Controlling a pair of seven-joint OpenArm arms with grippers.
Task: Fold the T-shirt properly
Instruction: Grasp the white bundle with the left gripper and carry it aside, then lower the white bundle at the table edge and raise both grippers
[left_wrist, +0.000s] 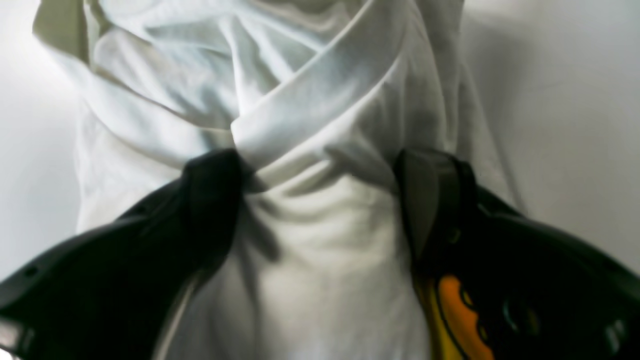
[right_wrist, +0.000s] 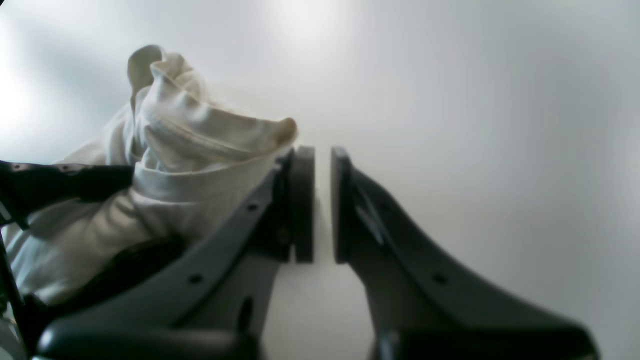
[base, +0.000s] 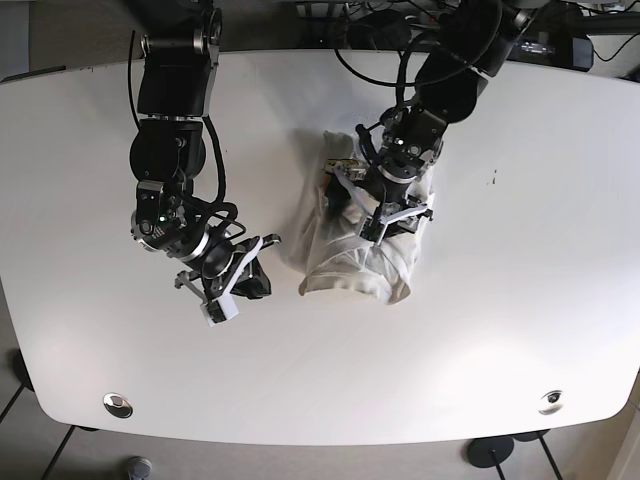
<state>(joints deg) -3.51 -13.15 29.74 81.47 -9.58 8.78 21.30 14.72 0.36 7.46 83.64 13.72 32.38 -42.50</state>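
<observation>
Left gripper (left_wrist: 320, 200) sits over white T-shirt (base: 360, 245), jaws spread wide with soft crumpled cotton bunched between them, not pinched. Shirt lies as rumpled, thick-folded heap near middle of smooth white table (base: 520, 330); ribbed band crosses folds in left wrist view. Right gripper (right_wrist: 322, 202), matte black, hovers beside heap, flat pads (right_wrist: 304, 200) parted by narrow gap, gripping nothing. Black cables (base: 385, 60) trail at table's far edge.

One T-shirt (base: 352, 258), two grippers: left (base: 385, 205), right (base: 243, 282); one table (base: 520, 300).
</observation>
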